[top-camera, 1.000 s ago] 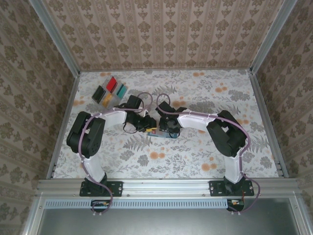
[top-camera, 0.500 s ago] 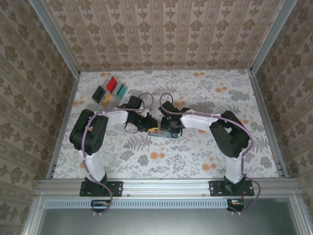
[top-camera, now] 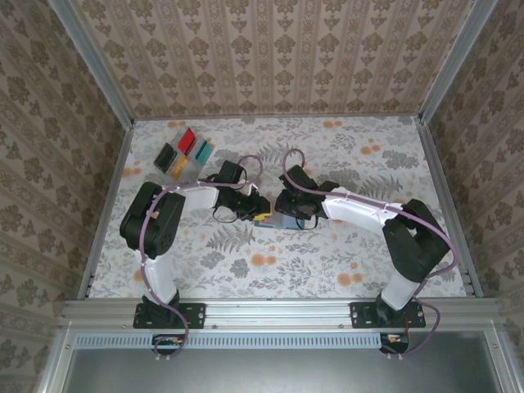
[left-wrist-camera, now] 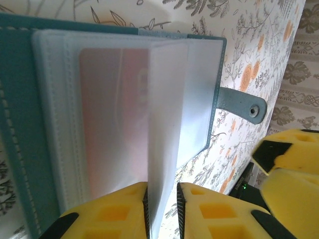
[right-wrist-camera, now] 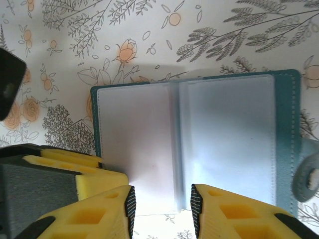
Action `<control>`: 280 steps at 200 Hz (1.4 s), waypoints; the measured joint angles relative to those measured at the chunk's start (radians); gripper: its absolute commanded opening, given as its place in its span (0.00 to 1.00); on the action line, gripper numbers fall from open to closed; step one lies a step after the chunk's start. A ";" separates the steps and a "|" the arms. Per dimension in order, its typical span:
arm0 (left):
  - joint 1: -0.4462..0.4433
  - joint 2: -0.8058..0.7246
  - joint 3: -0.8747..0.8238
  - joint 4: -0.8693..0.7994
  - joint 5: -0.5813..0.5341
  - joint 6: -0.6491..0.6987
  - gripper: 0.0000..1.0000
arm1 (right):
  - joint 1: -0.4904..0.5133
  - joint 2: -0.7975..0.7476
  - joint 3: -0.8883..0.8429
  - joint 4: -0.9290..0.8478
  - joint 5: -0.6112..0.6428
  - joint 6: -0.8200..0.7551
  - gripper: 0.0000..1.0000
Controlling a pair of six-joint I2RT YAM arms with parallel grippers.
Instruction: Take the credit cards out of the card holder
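Card holder [right-wrist-camera: 285, 139] open at mid-table, sleeve [left-wrist-camera: 167, 124] between left gripper's part-open jaws, right gripper [right-wrist-camera: 160, 196] just slackened, jaws apart, in from 2 o'clock, pink card [left-wrist-camera: 114, 114] still pocketed.

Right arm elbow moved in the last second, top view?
Yes. The right arm's elbow swung right, closer to the right side rail.

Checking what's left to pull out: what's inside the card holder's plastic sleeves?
Through a frosted sleeve of the card holder, one pinkish card shows. Whether more cards sit in the sleeves behind it is hidden.
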 measured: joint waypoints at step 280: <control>0.071 -0.120 0.003 -0.127 -0.217 0.024 0.60 | 0.047 0.182 0.180 -0.097 0.039 -0.064 0.58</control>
